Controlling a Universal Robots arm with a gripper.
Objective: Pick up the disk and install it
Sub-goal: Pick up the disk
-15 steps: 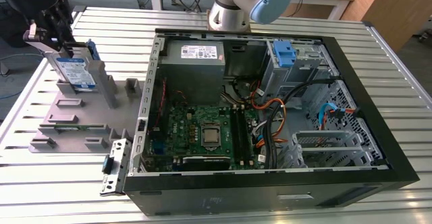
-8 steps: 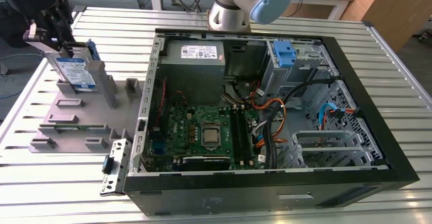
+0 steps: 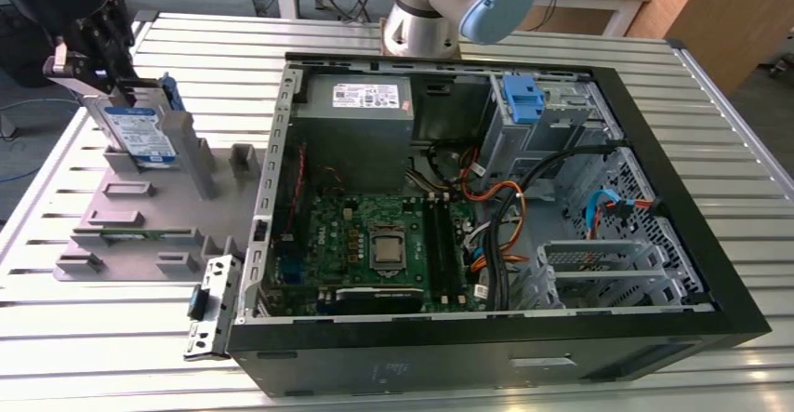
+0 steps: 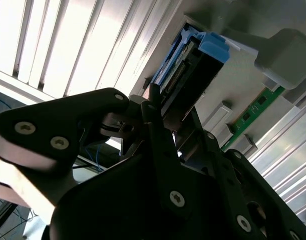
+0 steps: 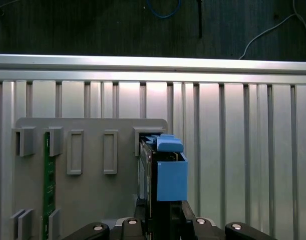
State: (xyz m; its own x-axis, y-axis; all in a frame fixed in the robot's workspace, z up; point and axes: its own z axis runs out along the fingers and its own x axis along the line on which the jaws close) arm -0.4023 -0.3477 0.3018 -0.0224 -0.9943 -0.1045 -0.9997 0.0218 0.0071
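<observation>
The disk (image 3: 139, 135) stands upright on its edge at the far corner of the grey holder plate (image 3: 149, 235), on the exterior view's left, its white and blue label facing out. My gripper (image 3: 115, 88) comes down on its top end, and the black fingers (image 4: 158, 135) sit against both flat sides, shut on it. In the first wrist view the disk (image 5: 165, 172) shows edge-on with its blue carrier frame, its lower end by a slot of the holder plate (image 5: 92, 195). In the second wrist view the disk (image 4: 195, 60) reaches out past the fingers.
An open black computer case (image 3: 694, 272) lies on the slatted metal table (image 3: 732, 133), with motherboard (image 3: 372, 245), grey power supply (image 3: 360, 100) and a drive cage with a blue tab (image 3: 523, 100). A green memory stick (image 5: 48, 185) stands in the holder plate. The arm's base (image 3: 434, 12) is behind the case.
</observation>
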